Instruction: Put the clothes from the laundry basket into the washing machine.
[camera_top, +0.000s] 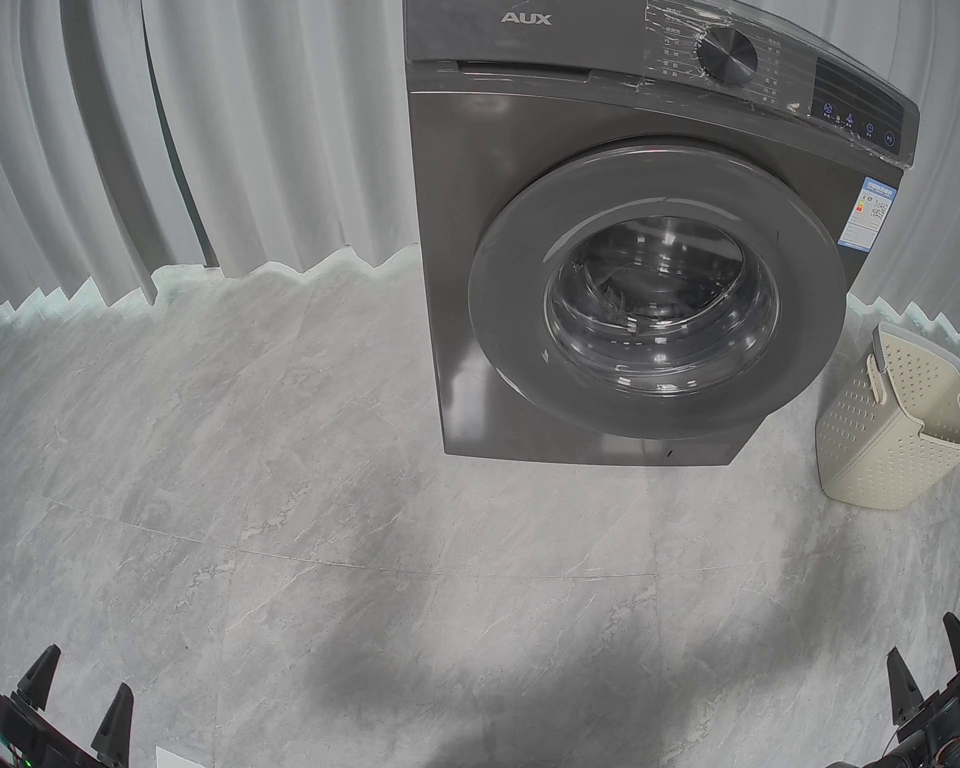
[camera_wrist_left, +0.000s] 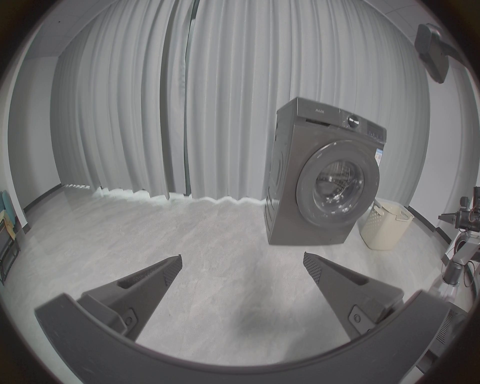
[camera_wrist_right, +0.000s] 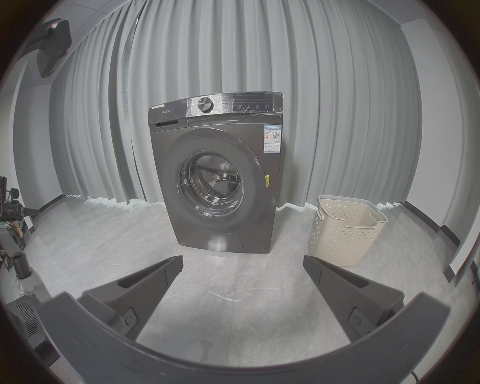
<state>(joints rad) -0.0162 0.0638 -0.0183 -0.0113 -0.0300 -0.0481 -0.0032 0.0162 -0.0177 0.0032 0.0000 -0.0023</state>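
Washing machine (camera_top: 640, 250), round door closed, on the floor (camera_top: 300, 450); laundry basket (camera_top: 885, 440) just beside it, on the robot's right. Left gripper (camera_wrist_left: 241, 256) and right gripper (camera_wrist_right: 243, 257): fingers spread, well apart from both.

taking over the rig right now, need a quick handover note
Left gripper: open, empty, held well back from the machine.
Right gripper: open, empty, also held back.
Washing machine stands ahead with its round door shut.
Laundry basket sits on the floor to the machine's right, apart from it. No clothes show above its rim.
Done: nothing that shows.
Left: open the door, take the clothes from the basket, load the machine.
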